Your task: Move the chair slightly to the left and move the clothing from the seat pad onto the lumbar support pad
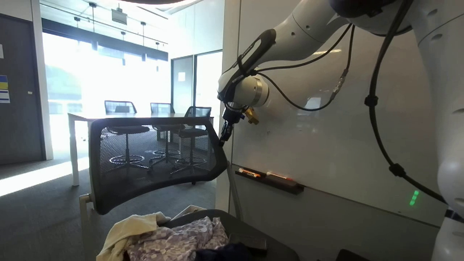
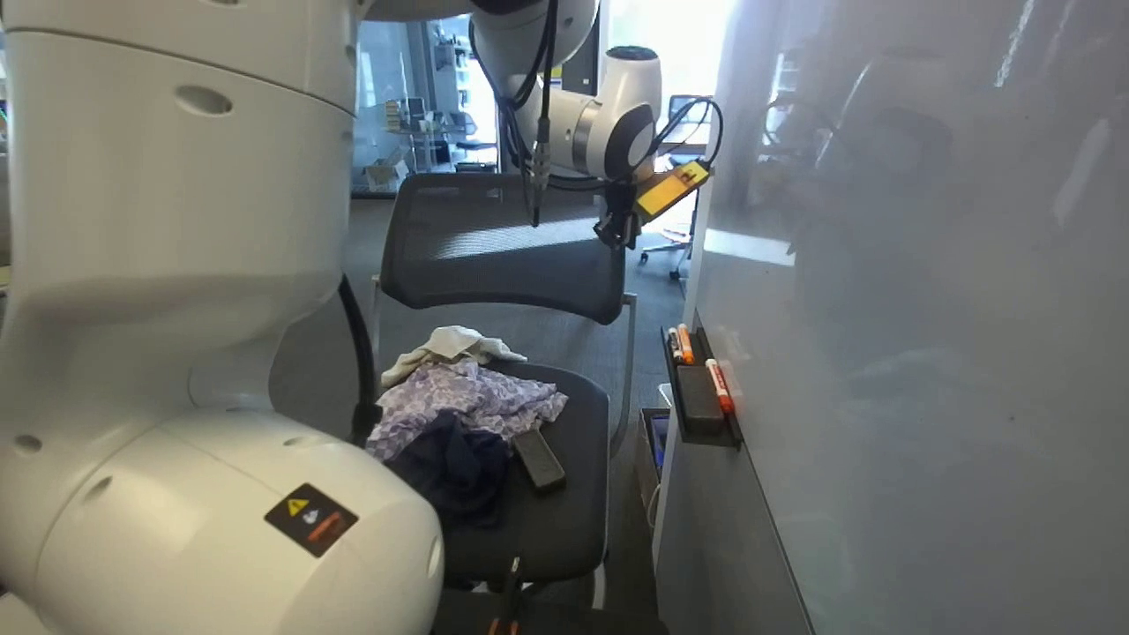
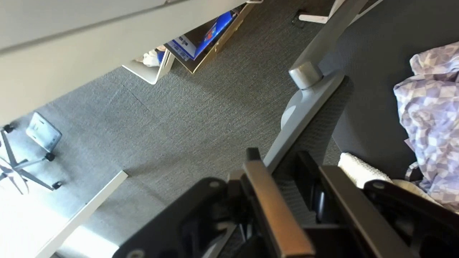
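Observation:
The chair has a dark mesh backrest (image 1: pixel 161 186), also in an exterior view (image 2: pixel 494 242), and a dark seat (image 2: pixel 564 529). On the seat lie a purple-and-white patterned cloth (image 2: pixel 467 392), a cream cloth (image 2: pixel 450 344) and a navy cloth (image 2: pixel 454 467) in one pile. The patterned cloth (image 3: pixel 435 118) and part of the cream cloth (image 3: pixel 362 170) show in the wrist view. My gripper (image 3: pixel 279 157) is at the backrest's side edge near the whiteboard. Its fingers are apart, with the backrest edge (image 3: pixel 304 111) running between and under them. Contact is unclear. No cloth is in it.
A black block (image 2: pixel 538 459) lies on the seat beside the clothes. A whiteboard (image 2: pixel 882 309) stands close beside the chair, with a marker tray (image 1: pixel 279 183) jutting out. Boxes (image 3: pixel 211 46) sit on the floor by it. A white table (image 1: pixel 73 152) and more chairs stand behind.

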Robot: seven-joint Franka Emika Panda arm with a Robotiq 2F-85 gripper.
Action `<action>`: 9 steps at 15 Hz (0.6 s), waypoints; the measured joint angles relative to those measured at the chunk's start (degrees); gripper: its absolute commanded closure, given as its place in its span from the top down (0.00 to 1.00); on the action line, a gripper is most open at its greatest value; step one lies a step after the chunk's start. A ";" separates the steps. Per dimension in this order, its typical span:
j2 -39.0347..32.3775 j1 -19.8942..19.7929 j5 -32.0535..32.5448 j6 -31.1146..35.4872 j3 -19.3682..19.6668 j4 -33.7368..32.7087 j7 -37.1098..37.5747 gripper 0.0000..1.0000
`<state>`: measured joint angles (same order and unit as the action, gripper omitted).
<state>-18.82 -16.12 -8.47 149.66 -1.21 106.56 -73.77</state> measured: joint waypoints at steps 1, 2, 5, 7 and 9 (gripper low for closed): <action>-0.32 0.01 0.00 -0.12 -0.53 -0.48 -1.10 0.14; -0.57 0.05 0.00 -0.20 -1.14 -0.84 -2.17 0.14; -0.71 0.53 0.05 -0.72 -2.88 -1.11 -5.43 0.14; -0.69 1.15 0.07 -1.07 -4.07 -1.12 -7.97 0.14; -0.64 1.75 0.07 -1.69 -5.17 -1.15 -10.84 0.14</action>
<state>-19.45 -14.37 -8.40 147.97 -6.38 105.41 -84.61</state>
